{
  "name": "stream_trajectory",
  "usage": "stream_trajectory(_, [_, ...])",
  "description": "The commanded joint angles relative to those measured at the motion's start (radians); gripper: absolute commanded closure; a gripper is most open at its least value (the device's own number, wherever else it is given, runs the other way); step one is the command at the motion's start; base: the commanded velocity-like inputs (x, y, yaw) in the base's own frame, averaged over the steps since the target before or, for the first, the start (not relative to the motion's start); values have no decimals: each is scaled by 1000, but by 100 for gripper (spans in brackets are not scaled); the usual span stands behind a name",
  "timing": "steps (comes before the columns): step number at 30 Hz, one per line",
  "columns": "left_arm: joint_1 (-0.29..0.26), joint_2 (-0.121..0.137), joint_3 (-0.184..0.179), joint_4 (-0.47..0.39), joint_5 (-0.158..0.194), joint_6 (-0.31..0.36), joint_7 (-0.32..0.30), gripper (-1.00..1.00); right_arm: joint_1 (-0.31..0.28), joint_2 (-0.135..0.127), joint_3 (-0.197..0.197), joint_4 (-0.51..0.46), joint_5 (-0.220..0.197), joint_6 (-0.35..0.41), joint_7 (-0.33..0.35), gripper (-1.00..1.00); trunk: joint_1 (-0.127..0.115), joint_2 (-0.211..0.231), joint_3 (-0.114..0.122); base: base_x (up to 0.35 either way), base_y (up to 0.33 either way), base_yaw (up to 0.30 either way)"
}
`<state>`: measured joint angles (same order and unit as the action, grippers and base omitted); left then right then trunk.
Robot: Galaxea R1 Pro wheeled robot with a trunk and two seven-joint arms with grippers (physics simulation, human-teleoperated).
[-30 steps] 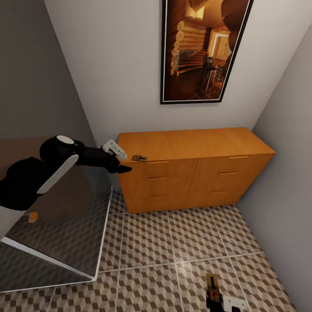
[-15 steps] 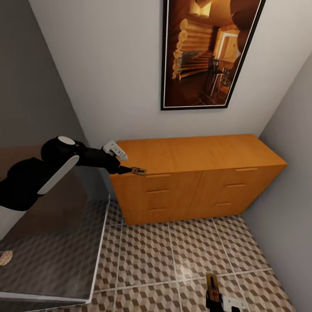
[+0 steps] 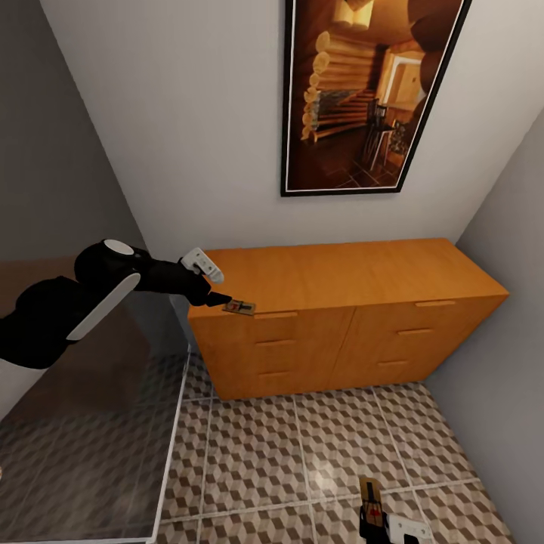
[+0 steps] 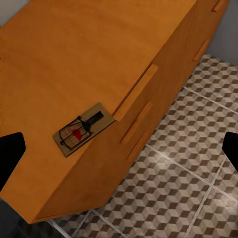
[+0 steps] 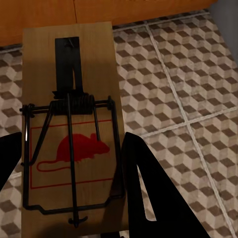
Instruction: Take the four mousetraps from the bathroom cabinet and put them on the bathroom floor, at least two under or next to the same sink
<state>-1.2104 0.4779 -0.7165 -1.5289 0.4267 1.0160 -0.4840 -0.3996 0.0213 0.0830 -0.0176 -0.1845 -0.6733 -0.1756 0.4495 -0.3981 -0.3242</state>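
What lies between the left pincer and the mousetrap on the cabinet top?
Nothing but bare cabinet top. In the left wrist view the mousetrap lies at the front edge between the open fingers of the left pincer, with only orange wood around it.

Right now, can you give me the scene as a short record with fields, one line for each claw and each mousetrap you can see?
left claw: open, fingers apart, hovering at the cabinet's front left corner
trap on cabinet: mousetrap lies flat on the top, at the front edge above the top left drawer handle, not gripped
right claw: shut on a second mousetrap, held above the bathroom floor
wall: framed picture above the cabinet
drawers: all look shut
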Motion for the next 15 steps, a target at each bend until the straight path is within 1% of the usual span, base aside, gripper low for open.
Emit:
stream_trajectory(1, [-1,1,-1,0,-4,2,-5,-100,-1,0,9,1,-10,-3,-4,100,1,-2,-2,4,0,0])
stream_trajectory(15, [-1,1,-1,0,-4,1,-5,-100,-1,0,9,1,-10,-3,-5,100,1,-2,-2,0,0,0])
